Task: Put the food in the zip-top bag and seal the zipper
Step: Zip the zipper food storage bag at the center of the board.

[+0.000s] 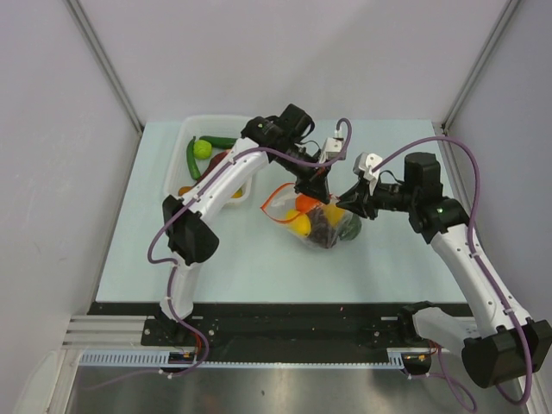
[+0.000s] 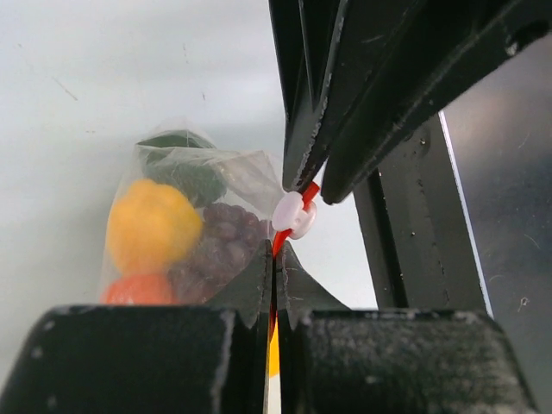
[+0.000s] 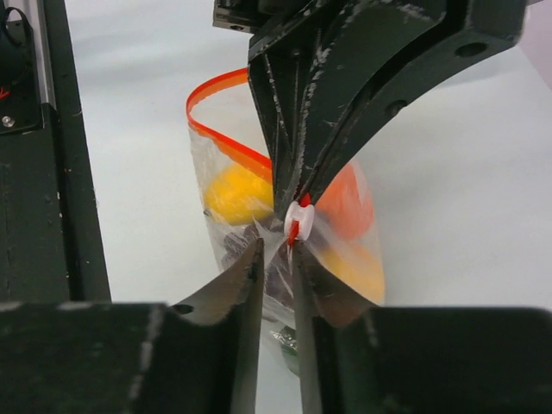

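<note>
The zip-top bag (image 1: 317, 228) stands bunched at the middle of the counter (image 1: 259, 267), close beside the white tray (image 1: 200, 122) at the upper left of the top view. Through the clear film show a yellow fruit (image 1: 299, 225), an orange piece (image 1: 305, 203), purple grapes (image 1: 323, 227) and a green piece (image 1: 350, 227), packed against each other.

The zipper (image 3: 226, 142) curls up and back as a red-orange loop on the open part of the mouth. A white slider (image 2: 294, 214) sits on the strip where the two arms meet.

The left end effector (image 1: 320, 191) comes down on the bag from above. In its wrist view its fingers are pressed together on the red strip just below the slider. The right end effector (image 1: 347, 206) reaches in from the right of the frame. Its tips pinch the strip just on the other side of the slider, with only a narrow slit of film between them in its own view. The two end effectors crowd each other at the slider, nearly touching, and each blocks much of the other's wrist view.

In the tray lie a green cucumber (image 1: 191, 160) and a lime-green ball (image 1: 202, 148). The left arm crosses over the tray's lower right part and hides what lies there.
</note>
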Motion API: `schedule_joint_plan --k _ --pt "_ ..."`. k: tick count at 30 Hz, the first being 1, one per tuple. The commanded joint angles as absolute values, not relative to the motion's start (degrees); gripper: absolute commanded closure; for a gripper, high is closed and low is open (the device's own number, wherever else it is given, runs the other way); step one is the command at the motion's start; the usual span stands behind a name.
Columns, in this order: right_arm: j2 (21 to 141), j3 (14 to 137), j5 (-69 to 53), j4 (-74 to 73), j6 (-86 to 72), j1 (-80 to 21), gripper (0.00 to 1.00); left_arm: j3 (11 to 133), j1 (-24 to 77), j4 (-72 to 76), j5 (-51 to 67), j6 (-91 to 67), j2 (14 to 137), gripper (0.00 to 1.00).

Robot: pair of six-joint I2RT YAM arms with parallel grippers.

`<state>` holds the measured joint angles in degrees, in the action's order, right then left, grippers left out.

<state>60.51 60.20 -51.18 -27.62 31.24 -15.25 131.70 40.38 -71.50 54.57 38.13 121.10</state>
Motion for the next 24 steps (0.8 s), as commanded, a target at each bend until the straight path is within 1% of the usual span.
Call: schedule_joint_plan --k 1,3,5,10,14,15,17,19,20,21,22,23,24 --pt "61.2 60.4 -51.5 -26.5 34.5 -15.6 0.83 130.3 40.3 -70.1 58.4 41.9 119.8 1.0" --pt "61.3 60.3 -51.6 -27.1 35.9 -15.6 0.88 130.3 40.3 -70.0 58.5 41.9 119.8 1.0" --pt "61.5 60.4 -51.2 -27.5 37.1 -15.7 0.89 130.3 40.3 -69.8 58.6 41.9 119.9 1.0" --pt "62.1 60.4 -49.9 -27.5 37.7 -16.3 0.87 130.2 40.3 -69.5 59.0 41.8 120.0 1.0" --pt "62.9 60.4 -48.4 -27.9 38.5 -16.9 0.83 130.2 40.3 -69.5 59.2 41.7 119.9 1.0" --pt "63.2 60.4 -48.2 -28.0 39.0 -17.0 0.8 130.1 40.2 -69.4 59.2 41.8 120.0 1.0" --pt "63.5 60.4 -47.4 -28.4 39.4 -17.5 0.8 130.2 40.2 -69.4 59.2 41.8 119.9 1.0" --pt "63.9 60.3 -46.9 -28.5 40.1 -17.7 0.97 130.2 40.0 -69.4 59.2 41.8 119.8 1.0" --pt "64.0 60.3 -46.8 -28.5 40.1 -17.8 1.0 130.0 40.0 -69.5 59.2 41.8 119.7 1.0" --pt "63.9 60.4 -46.7 -28.5 40.2 -17.8 1.0 129.8 39.7 -69.3 59.2 41.7 119.5 0.98" --pt "63.9 60.3 -46.6 -28.3 39.7 -17.8 1.0 129.6 39.5 -69.2 59.2 41.4 119.3 0.85" --pt "63.7 60.3 -46.4 -28.1 39.6 -17.7 1.0 128.3 39.1 -67.3 59.6 40.6 118.7 0.75" --pt "63.5 60.3 -46.5 -28.0 39.5 -17.7 1.0 127.2 38.1 -65.6 60.1 38.5 116.8 0.6"
